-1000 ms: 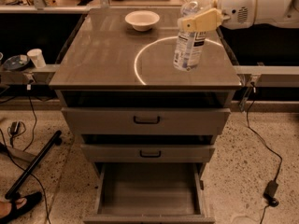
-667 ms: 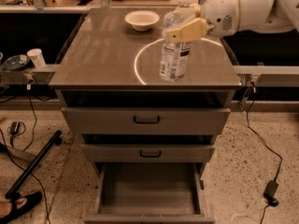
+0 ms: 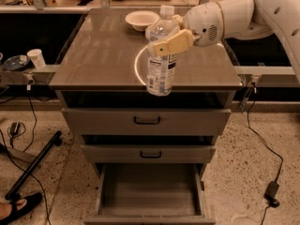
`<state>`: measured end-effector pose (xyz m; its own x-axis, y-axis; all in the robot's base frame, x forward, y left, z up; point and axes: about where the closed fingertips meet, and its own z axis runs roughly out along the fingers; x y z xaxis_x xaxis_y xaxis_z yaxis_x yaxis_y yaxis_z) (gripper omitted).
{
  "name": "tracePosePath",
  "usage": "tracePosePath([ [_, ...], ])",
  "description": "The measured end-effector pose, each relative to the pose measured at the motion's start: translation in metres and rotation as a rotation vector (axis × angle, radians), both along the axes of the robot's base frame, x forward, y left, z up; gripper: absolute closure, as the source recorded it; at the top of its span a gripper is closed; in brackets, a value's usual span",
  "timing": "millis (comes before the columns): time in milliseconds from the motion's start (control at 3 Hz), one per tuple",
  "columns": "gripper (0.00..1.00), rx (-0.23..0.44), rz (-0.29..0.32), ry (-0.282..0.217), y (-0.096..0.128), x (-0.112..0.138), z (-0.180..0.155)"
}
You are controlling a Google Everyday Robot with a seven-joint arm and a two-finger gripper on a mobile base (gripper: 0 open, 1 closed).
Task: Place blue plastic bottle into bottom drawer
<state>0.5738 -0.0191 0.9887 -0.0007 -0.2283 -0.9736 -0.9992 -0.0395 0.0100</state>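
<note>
The blue plastic bottle [image 3: 161,55] hangs upright in the air over the front edge of the cabinet top, clear with a white cap and a printed label. My gripper [image 3: 168,36] is shut on its upper part, the cream fingers [image 3: 172,42] across the shoulder, with the white arm reaching in from the upper right. The bottom drawer [image 3: 150,193] stands pulled out at the foot of the cabinet, its grey inside bare, directly below and a little forward of the bottle.
A white bowl [image 3: 142,19] sits at the back of the cabinet top [image 3: 98,55]. Two shallower drawers [image 3: 147,121] with dark handles are partly pulled out. A paper cup [image 3: 35,58] stands on the left rail. Cables and a black pole [image 3: 33,165] lie on the floor.
The gripper has carried the bottle leftward and forward, from over the right of the cabinet top to over its front edge above the drawers.
</note>
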Motion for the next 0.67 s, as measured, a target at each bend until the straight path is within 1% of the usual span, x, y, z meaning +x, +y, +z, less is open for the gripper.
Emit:
tracePosePath([
  [333, 1.0, -0.003, -0.01, -0.004, -0.0005, -0.0013, 0.0007],
  [667, 1.0, -0.013, -0.046, -0.018, -0.0025, -0.0064, 0.0032],
])
